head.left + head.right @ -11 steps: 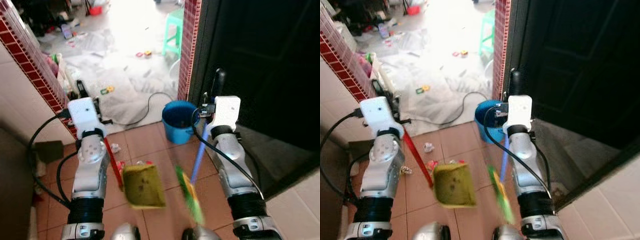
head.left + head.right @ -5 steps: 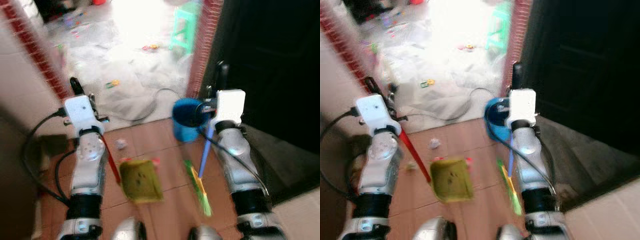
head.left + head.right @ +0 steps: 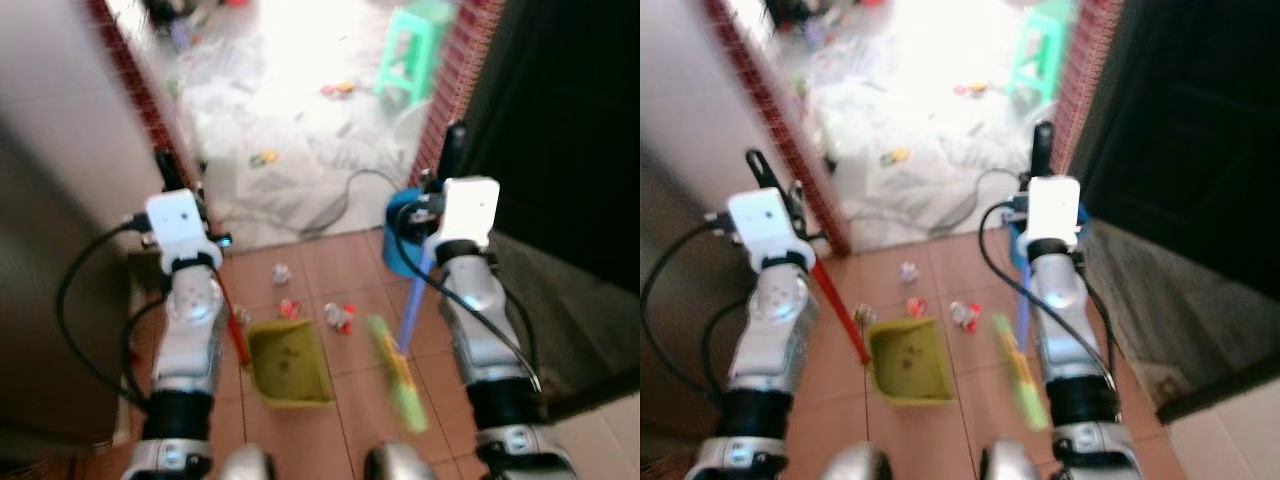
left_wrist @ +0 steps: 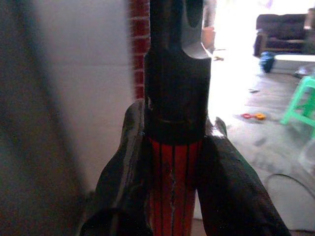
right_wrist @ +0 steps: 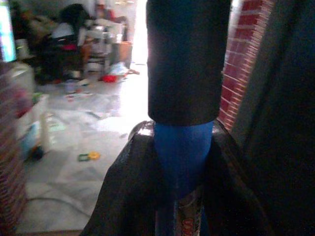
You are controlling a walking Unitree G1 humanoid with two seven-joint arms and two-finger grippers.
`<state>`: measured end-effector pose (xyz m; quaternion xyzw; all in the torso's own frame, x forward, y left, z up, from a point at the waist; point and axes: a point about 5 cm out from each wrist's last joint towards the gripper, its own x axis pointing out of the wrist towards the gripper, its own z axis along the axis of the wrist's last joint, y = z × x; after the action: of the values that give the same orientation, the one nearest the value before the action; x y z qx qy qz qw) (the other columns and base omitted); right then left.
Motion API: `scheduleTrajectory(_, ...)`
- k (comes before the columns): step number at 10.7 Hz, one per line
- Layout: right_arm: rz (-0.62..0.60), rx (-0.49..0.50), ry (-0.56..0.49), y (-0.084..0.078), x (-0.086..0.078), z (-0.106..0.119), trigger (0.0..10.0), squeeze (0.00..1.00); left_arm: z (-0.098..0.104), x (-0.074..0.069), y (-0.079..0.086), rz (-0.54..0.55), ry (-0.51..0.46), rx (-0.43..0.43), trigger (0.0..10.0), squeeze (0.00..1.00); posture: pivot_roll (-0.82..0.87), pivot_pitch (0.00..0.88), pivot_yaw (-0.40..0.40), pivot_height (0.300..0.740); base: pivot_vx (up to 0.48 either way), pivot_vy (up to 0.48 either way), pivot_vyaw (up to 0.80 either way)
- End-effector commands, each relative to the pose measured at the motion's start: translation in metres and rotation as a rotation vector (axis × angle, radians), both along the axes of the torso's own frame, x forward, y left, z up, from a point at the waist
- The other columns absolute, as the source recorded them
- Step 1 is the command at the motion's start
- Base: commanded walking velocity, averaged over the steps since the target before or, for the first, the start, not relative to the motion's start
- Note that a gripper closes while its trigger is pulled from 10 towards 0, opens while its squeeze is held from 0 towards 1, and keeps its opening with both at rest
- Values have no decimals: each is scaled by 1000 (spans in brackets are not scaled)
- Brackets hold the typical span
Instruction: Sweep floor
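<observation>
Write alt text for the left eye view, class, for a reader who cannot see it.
The robot's left tool holds a red-handled green dustpan and its right tool a blue-handled broom over a tiled floor, litter scraps lying just beyond the pan. A blue bucket stands by a brick doorway, with a green stool in the bright room behind.

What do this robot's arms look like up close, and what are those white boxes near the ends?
Both arms are shiny silver tubes with black ribbed bands lower down. Each ends in a white box, seemingly a wrist housing, on the left arm and the right arm. Loose black cables loop along each arm. Each tool, left tool and right tool, has two long black fingers.
</observation>
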<state>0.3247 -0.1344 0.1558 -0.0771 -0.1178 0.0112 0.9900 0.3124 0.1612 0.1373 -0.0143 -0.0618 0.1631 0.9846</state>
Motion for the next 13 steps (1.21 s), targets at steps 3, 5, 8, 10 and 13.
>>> scheduleTrajectory(3,11,9,-78,5,3,16,10000,0,12,4,-3,-30,-73,18,10000,0,-94,58,36,740,0,0,0)
scheduleTrajectory(5,47,-28,-96,14,5,20,10000,0,9,2,1,-7,-82,21,10000,0,-97,58,36,740,426,0,0)
scheduleTrajectory(8,34,-35,-110,11,6,25,10000,0,2,2,1,-14,-65,15,10000,0,-105,72,22,740,459,0,0)
scheduleTrajectory(10,14,-58,-132,6,8,29,10000,0,-4,0,-4,-17,-50,1,10000,0,-109,90,20,740,399,0,0)
scheduleTrajectory(13,10,-51,-137,2,13,32,10000,0,-5,1,-5,-13,-52,6,10000,0,-102,96,19,740,231,0,0)
